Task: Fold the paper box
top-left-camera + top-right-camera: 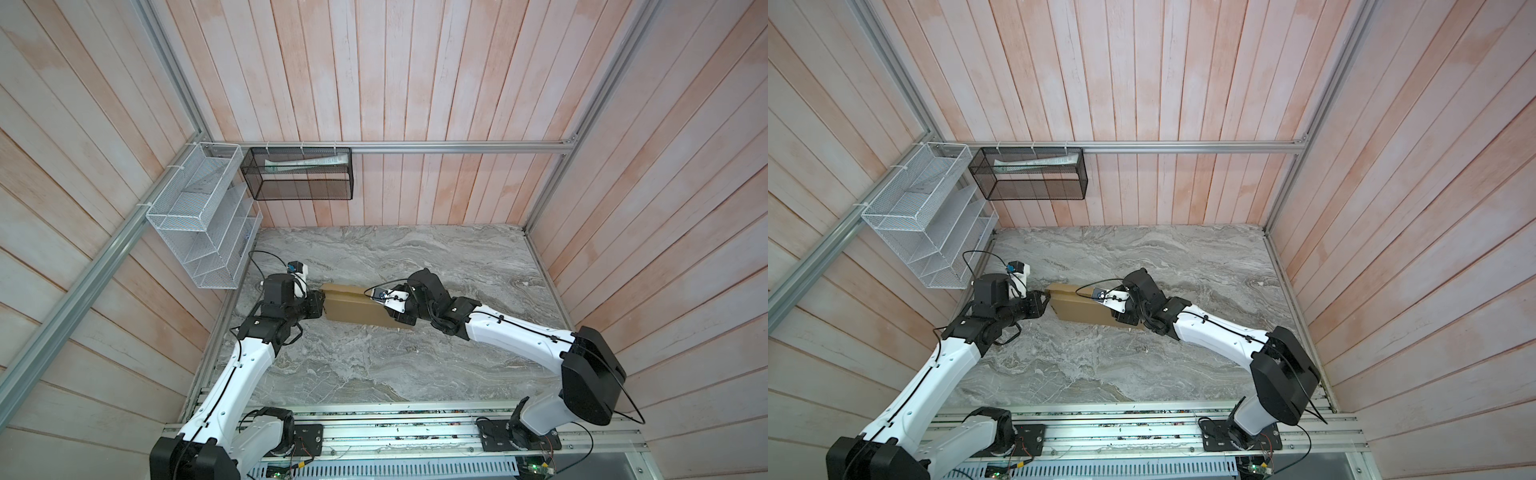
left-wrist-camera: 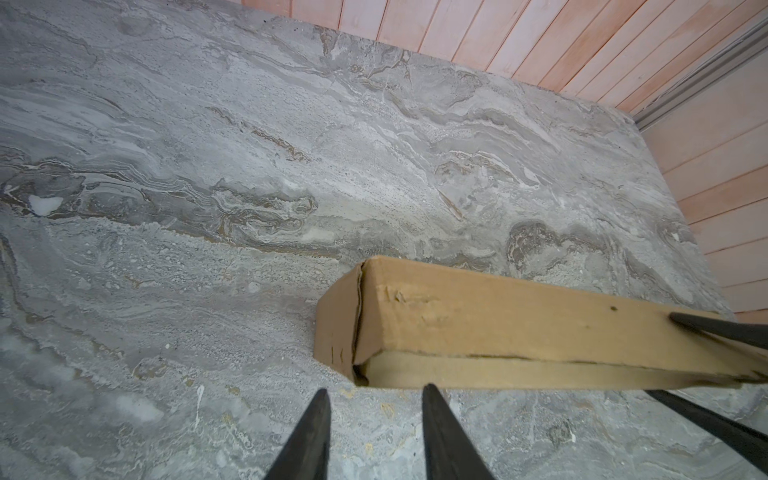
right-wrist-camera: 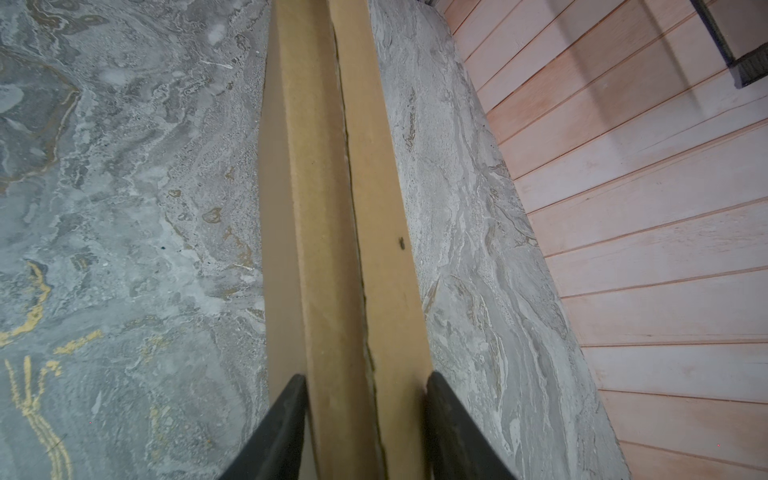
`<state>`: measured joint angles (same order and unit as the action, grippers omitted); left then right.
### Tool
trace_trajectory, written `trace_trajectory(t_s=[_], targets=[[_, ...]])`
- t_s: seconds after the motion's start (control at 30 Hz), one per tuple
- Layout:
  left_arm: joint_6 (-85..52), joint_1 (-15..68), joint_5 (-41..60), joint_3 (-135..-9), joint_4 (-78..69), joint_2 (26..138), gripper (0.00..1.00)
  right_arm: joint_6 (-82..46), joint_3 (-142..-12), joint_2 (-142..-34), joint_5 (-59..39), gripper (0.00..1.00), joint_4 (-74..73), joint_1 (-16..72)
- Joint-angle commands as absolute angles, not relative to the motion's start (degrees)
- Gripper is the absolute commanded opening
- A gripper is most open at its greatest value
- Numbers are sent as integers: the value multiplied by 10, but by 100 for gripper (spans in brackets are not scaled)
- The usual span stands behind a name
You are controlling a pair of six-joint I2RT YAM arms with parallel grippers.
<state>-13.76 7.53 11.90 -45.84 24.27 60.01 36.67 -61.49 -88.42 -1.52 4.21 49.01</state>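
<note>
my right hand [image 3: 368, 375] is clamped across the paper box [image 3: 324, 208]. one finger [image 3: 286, 415] presses on each long side of it, so cardboard fills the whole gap between them. the paper box runs straight out ahead of that hand, with a long seam down the face i look along and the grey marble table [image 3: 104, 208] on either side of it. my left hand [image 2: 375, 388] holds nothing: its two fingers [image 2: 311, 436] stand partly apart with only bare table between them. the near end of the paper box sits just past those fingertips, slightly off to one side, close but not touching as far as i can see. that corner is scuffed, its end flap gapes a little, and it rests on the table. further along from my left hand, the fingers [image 2: 723, 330] of my right one show dark against the cardboard, one on the upper face and one below the front edge. in a top view the paper box [image 1: 353, 309] lies between my two hands, with the left hand at one end and the right hand over the other.
</note>
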Motion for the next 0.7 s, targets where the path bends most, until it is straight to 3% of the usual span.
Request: trace_trajectory(t_s=[0.0,0.4,0.67], targets=[[-133,66,134,-468,248,591,42,365,-628,-903,-22,47,79,486],[-172,12,264,-463,203,566,52,364,-626,-901,-25,45,79,484],[-207,1,334,-442,128,617,58,361,-627,-900,-25,44,80,483]])
